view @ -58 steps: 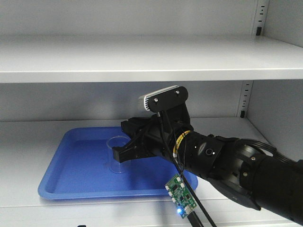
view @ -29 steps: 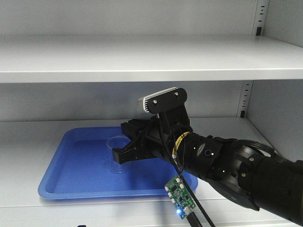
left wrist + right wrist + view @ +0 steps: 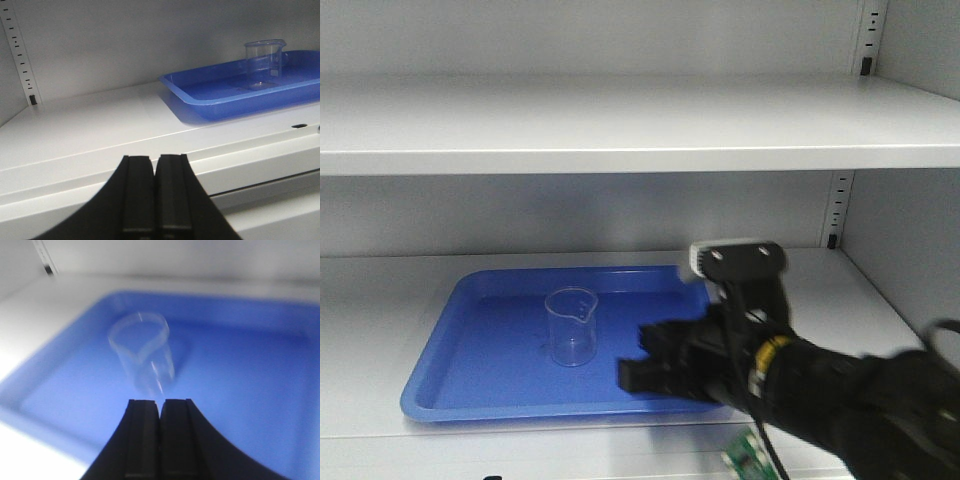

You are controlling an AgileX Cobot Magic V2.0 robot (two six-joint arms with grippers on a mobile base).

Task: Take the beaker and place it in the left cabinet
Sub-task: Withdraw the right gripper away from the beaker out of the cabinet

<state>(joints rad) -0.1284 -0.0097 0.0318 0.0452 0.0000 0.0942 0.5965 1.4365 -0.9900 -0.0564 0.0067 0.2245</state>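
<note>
- Grey metal cabinet (image 3: 620, 125) w/ wide shelves, slotted rails in back corners; a blue tray (image 3: 470, 385) sits on the lower shelf, prob. so glassware can't slide or roll off
- Beaker (image 3: 570, 326) stands upright on the tray's left-centre, spout toward the right, nothing touching it; so it's already inside the cabinet
- Right gripper (image 3: 160, 440) is apart from the beaker, just in front & to its right; wrist view shows jaws pressed together, holding nothing. Arm is blurred in the front view
- Left gripper (image 3: 156, 197) hangs low at the shelf's front edge, well apart from the tray, jaws also closed on nothing; looks parked out of the way
- My read: placing is done, only clearing the arm is left
</note>
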